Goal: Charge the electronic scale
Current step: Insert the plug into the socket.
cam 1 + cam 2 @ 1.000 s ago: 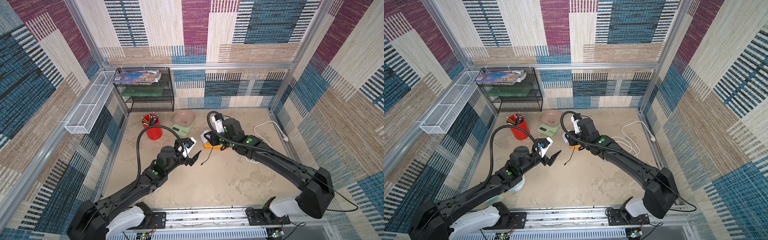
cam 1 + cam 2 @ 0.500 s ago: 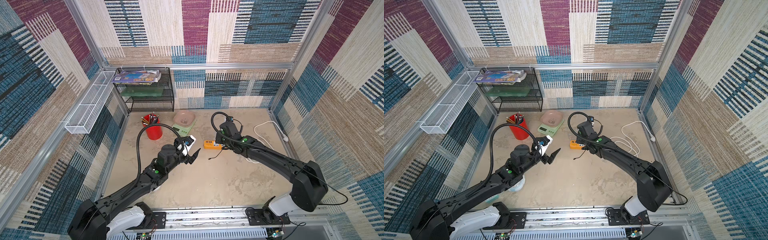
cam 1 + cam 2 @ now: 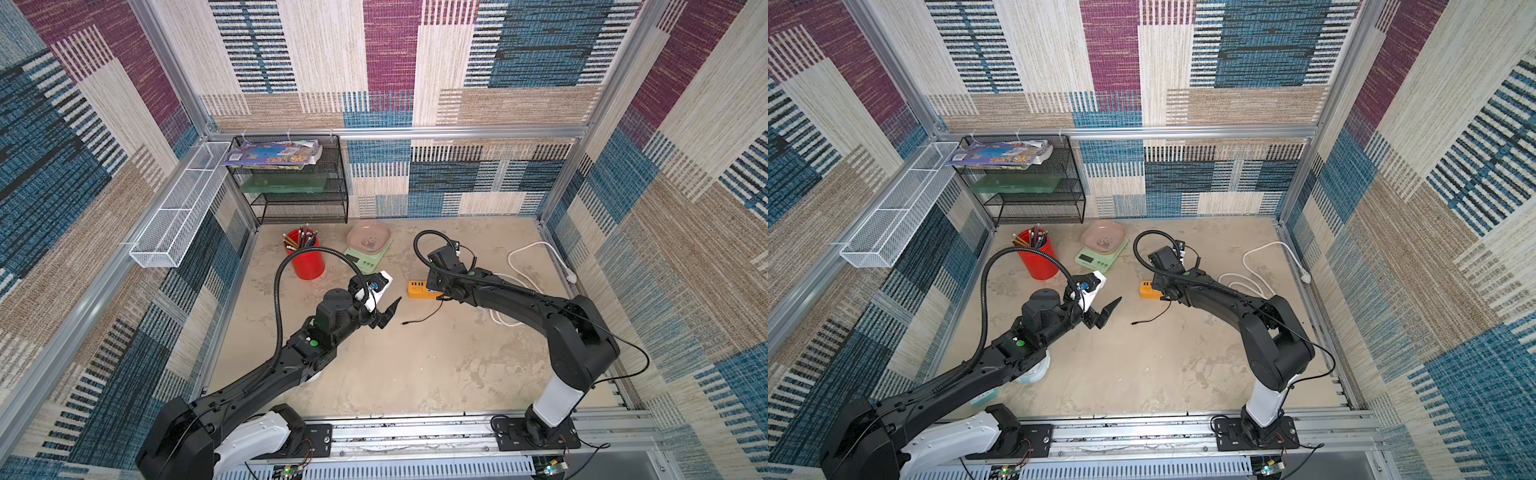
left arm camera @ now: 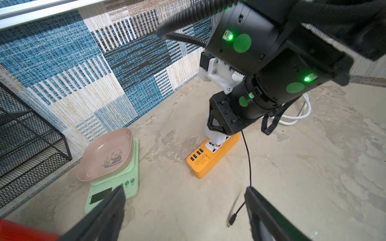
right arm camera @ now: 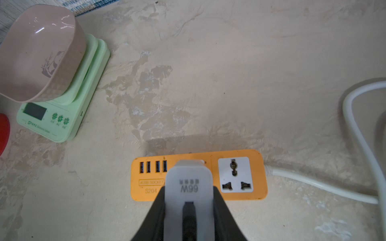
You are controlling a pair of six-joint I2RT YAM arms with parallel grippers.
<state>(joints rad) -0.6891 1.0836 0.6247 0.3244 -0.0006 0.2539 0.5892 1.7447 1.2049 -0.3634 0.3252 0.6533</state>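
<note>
Holding pencils (image 3: 301, 237) — cup (image 3: 308, 265) near scale (image 3: 366, 258).

Bright, even light with soft shadows; the right hand (image 5: 189, 195) blurs close up, edges bow.

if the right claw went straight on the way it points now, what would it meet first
The orange power strip. The right claw is shut on the white charger and points down at the strip beside its USB ports, so the charger would meet it first. It may already touch; depth is unclear.
</note>
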